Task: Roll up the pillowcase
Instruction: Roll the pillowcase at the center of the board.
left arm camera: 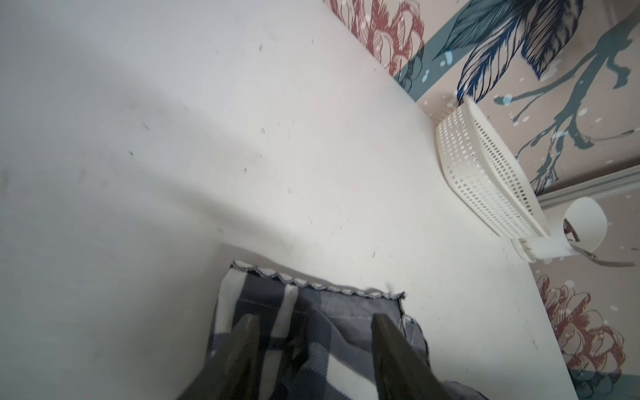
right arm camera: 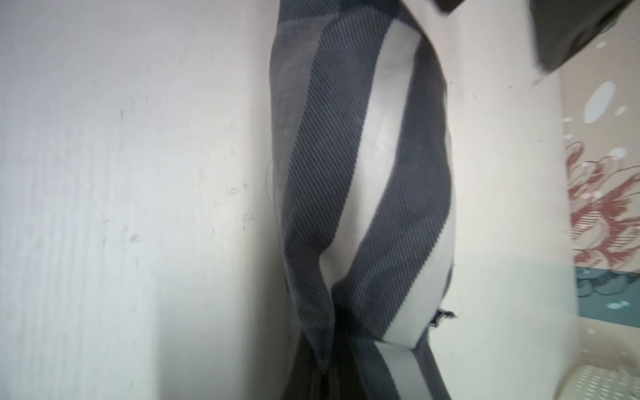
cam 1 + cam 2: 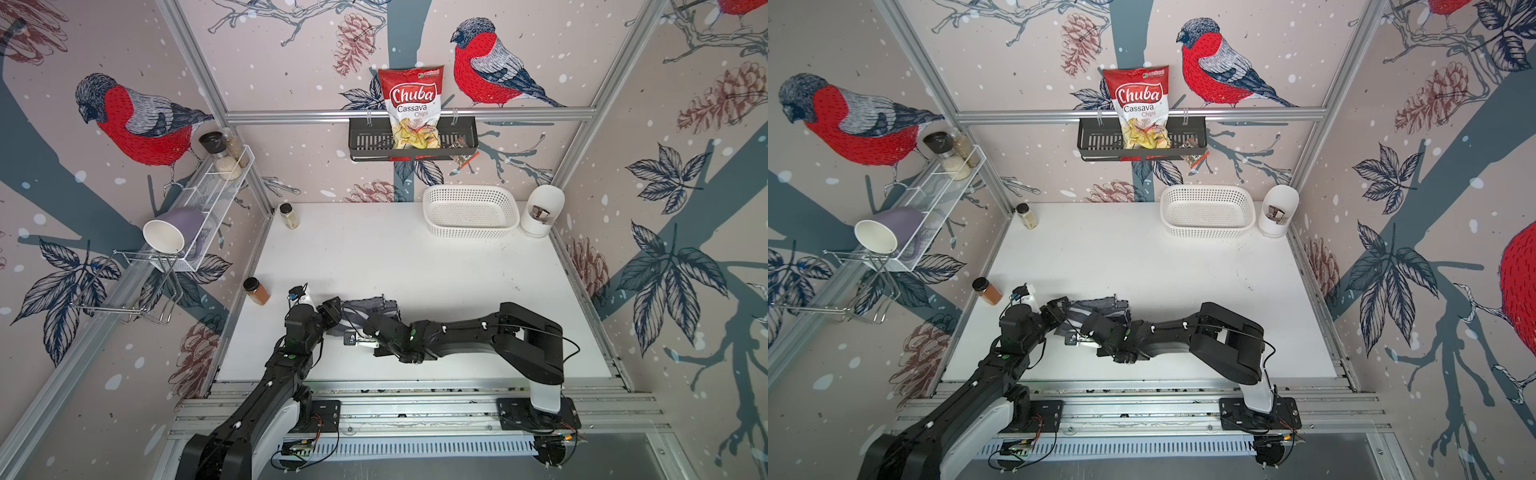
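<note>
The pillowcase is a small bunched bundle of dark grey cloth with white and navy plaid stripes, lying near the table's front left between my two grippers. My left gripper is at the bundle's left end. In the left wrist view this gripper is open, its fingers straddling the stitched-edge cloth. My right gripper reaches in from the right. In the right wrist view it is shut on the pillowcase, which narrows into the jaws.
A white basket stands at the back right beside a white holder. One spice jar sits at the left edge near my left arm, and another at the back left. Wall racks hang above the table.
</note>
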Controlling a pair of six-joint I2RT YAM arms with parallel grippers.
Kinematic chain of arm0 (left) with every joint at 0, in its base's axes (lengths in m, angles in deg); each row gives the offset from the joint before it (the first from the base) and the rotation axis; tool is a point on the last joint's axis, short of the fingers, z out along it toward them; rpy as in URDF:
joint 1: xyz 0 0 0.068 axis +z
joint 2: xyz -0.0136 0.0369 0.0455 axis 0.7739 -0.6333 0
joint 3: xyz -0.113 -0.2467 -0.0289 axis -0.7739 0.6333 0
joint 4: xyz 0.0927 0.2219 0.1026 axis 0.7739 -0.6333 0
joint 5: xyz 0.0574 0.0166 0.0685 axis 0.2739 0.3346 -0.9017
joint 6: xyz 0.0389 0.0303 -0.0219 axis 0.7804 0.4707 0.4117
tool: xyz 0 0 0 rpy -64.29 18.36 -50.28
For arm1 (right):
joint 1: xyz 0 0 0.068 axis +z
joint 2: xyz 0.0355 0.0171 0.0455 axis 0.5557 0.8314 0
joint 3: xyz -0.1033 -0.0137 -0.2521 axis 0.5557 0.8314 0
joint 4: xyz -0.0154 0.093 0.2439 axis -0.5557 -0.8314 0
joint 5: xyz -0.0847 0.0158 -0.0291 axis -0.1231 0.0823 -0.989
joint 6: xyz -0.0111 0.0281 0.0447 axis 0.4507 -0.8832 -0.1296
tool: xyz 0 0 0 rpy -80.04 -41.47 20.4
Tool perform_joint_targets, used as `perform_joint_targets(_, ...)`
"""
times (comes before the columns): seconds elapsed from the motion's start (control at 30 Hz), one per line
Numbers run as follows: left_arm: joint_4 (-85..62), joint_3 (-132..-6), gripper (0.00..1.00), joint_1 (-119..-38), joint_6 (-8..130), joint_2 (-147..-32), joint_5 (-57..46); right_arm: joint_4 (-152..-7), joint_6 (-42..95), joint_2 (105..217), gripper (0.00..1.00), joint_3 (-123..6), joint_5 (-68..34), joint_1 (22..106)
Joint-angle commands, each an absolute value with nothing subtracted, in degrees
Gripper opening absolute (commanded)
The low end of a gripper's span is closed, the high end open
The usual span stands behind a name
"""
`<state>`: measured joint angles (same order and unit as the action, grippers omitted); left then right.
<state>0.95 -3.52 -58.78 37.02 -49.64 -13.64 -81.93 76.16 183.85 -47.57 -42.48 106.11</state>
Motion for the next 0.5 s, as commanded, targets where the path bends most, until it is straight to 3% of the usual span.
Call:
perform_joint_targets(0.0,-5.19,-3.61,0.64,-57.00,33.23,-42.91,-16.15,-96.28,66.00,183.11,0.00,-50.45,-26.79,102.33)
perform_joint_targets(0.07,-5.14,-2.95,0.70,-56.97,32.40,-38.65,-15.17,-100.68,60.76,183.03,0.00,-53.68,-19.04,98.82)
perform_joint_targets(0.17,-4.87,-2.87,0.70,-56.93,32.77,-37.08,-12.60,-105.33,53.81,183.35,0.00,-57.97,-6.47,93.80)
perform_joint_targets(0.33,0.73,-2.28,0.70,-56.94,34.65,-42.30,-5.26,-106.65,44.57,186.67,0.00,-62.51,15.06,85.74)
perform_joint_targets(0.47,6.18,-2.12,0.75,-57.11,35.12,-48.18,-1.46,-104.83,38.79,189.62,0.00,-65.47,24.71,82.71)
